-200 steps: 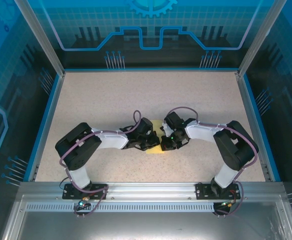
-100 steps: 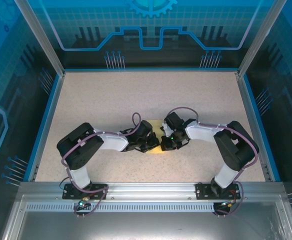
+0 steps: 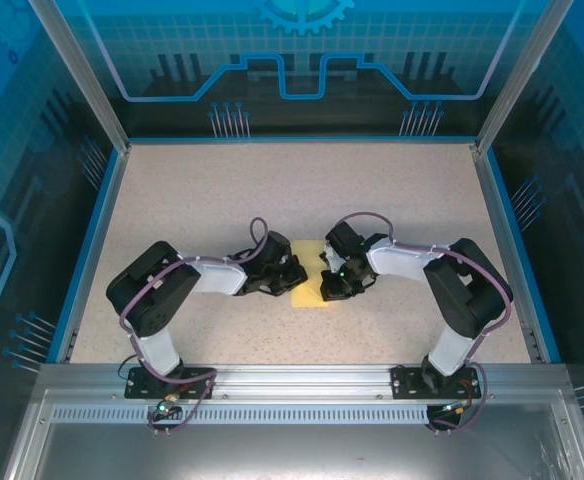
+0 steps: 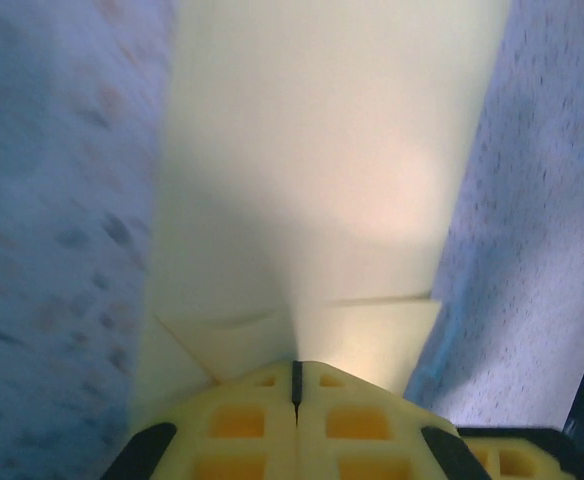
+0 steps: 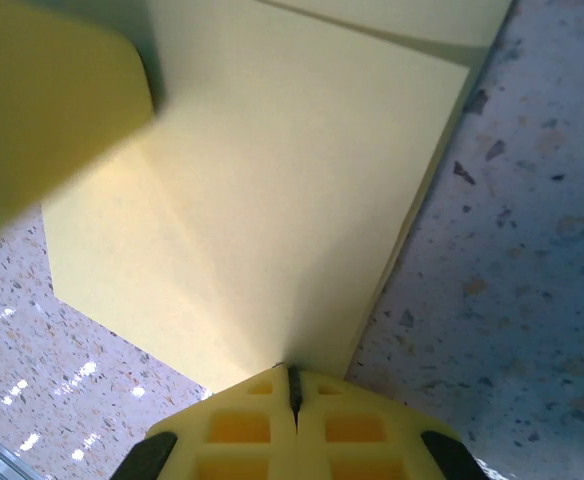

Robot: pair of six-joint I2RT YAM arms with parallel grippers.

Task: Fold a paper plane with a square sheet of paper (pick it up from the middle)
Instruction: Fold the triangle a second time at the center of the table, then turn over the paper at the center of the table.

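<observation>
Left gripper [image 4: 295, 366] is seen fully closed, yellow fingertips butted together with nothing pinched between them. The tips are set down at the near edge of the thin pale yellow sheet of paper [image 4: 322, 180], which is already folded into a narrow layered strip, with two small triangular flaps just ahead of the tips. Right gripper [image 5: 292, 372] is closed the same way and parked at the opposite side of the paper, no grasp to be seen there either. The paper is laid flat on the speckled beige table [image 3: 222, 190], near the middle, between the two grippers.

Looks like a crease is being pressed. So tbh the tips should be kept low and flat and run along the fold line, with the other side pinned so the layers aren't skewed.

Both arms are bent at the elbows, forearms pointed inward toward each other, wrists tipped down onto the table.
</observation>
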